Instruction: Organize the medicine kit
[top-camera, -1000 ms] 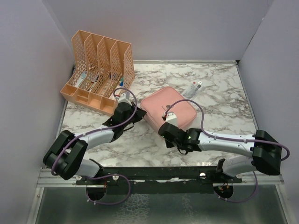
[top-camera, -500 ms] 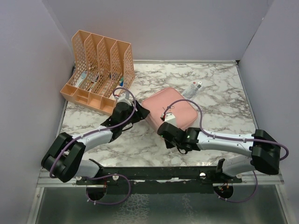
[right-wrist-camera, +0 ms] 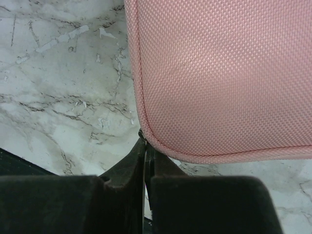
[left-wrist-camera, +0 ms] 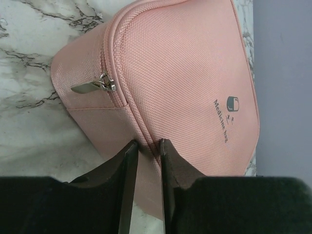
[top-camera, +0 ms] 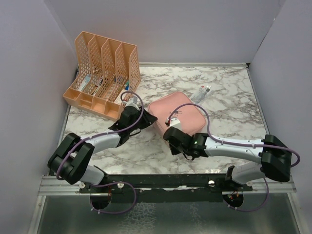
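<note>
Centrally on the marble table (top-camera: 229,117) lies the pink medicine kit (top-camera: 185,108), zipped, its metal zip pull (left-wrist-camera: 91,86) at one corner. The lid bears a pill logo (left-wrist-camera: 233,103) above the lettering (left-wrist-camera: 223,120) "Medicine box". The left gripper (left-wrist-camera: 146,152), narrowly parted, straddles the zip seam; whether it pinches cannot be told. The right gripper (right-wrist-camera: 145,150), fully closed, touches the kit's edge.

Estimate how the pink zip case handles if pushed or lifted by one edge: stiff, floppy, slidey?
The medicine kit keeps a boxy shape with piping, so probably semi-stiff: it may dent under a pinch, not flop. Lying flat and wide on the smooth marble table, it would likely slide, not tip. Its woven fabric should grip well.
</note>
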### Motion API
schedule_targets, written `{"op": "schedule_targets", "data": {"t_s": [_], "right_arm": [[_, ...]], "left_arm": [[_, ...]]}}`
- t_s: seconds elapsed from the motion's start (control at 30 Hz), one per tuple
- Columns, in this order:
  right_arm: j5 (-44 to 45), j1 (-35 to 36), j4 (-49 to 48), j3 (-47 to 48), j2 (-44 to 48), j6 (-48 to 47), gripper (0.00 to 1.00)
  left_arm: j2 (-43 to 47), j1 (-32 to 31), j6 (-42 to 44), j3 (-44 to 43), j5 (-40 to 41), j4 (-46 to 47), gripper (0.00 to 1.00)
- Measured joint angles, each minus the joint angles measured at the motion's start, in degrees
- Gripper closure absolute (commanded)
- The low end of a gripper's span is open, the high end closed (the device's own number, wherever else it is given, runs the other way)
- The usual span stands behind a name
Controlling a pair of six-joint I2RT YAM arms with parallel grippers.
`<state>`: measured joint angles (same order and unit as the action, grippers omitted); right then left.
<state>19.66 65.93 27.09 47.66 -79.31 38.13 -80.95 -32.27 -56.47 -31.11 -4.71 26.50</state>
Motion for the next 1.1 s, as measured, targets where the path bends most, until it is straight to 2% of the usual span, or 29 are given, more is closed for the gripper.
{"op": "schedule_targets", "data": {"t_s": [0.13, 0.5, 0.53, 0.6, 0.67, 0.8, 0.97, 1.03, 1.1], "right_arm": [[-0.2, 0.0, 0.1, 0.0, 0.6, 0.2, 0.99], [-1.4, -0.1, 1.7, -1.5, 3.2, 0.8, 0.99], [-1.4, -0.1, 1.7, -1.6, 3.3, 0.9, 0.99], [-1.4, -0.1, 1.7, -1.8, 3.5, 1.0, 0.99], [-1.4, -0.1, 2.1, -1.8, 3.6, 1.1, 0.99], [-1.4, 0.0, 2.3, -1.8, 3.6, 1.1, 0.99], [-1.4, 0.0, 2.1, -1.8, 3.2, 0.9, 0.99], [-1.6, 0.0, 1.8, -1.7, 2.9, 0.5, 0.99], [-1.7, 0.0, 1.4, -1.7, 2.8, -0.2, 0.99]], "left_arm": [[-1.4, -0.1, -0.2, -1.3, 0.0, 0.7, 1.00], [-4.4, -0.1, 0.7, -3.7, 0.1, 2.0, 1.00], [-4.5, -0.1, 0.9, -3.8, 0.0, 2.0, 0.97], [-4.5, -0.1, 1.5, -4.0, -0.3, 1.9, 0.71], [-4.5, -0.1, 2.2, -4.1, -0.6, 1.7, 0.52], [-4.3, -0.2, 1.4, -4.0, -1.2, 1.0, 0.36], [-3.7, -1.5, -1.9, -3.2, -2.2, 0.8, 0.34], [-3.7, -2.0, -2.5, -3.2, -2.8, 0.6, 0.41], [-4.0, -2.4, -3.2, -3.2, -3.3, 0.6, 0.54]]}}
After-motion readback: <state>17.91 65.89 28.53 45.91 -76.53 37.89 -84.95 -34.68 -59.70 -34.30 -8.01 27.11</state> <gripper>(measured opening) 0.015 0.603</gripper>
